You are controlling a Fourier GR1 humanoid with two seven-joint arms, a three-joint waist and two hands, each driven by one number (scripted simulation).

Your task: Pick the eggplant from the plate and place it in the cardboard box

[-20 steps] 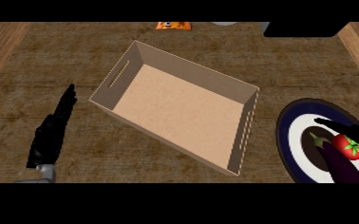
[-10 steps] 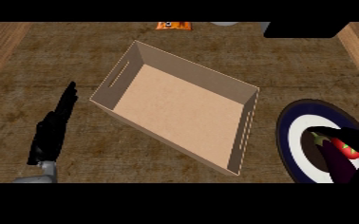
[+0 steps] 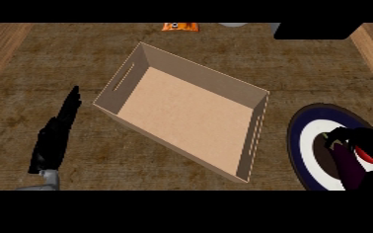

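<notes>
The wooden desk (image 3: 80,54) carries an open cardboard box (image 3: 186,109) lying skewed at its middle, and a dark-rimmed plate (image 3: 310,143) sits at the right edge, just beside the box. The left robot hand (image 3: 55,135) rests near the left edge with fingers straight and pressed together. The right robot hand (image 3: 348,140) curls over the eggplant (image 3: 350,170) on the plate.

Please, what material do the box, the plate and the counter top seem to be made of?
The box looks like plain cardboard: matte tan walls, thin edges, slot handles. The plate seems glazed ceramic, judging by its smooth dark blue rim and white ring, though plastic is possible. The counter top looks like brown wood with visible grain.
</notes>
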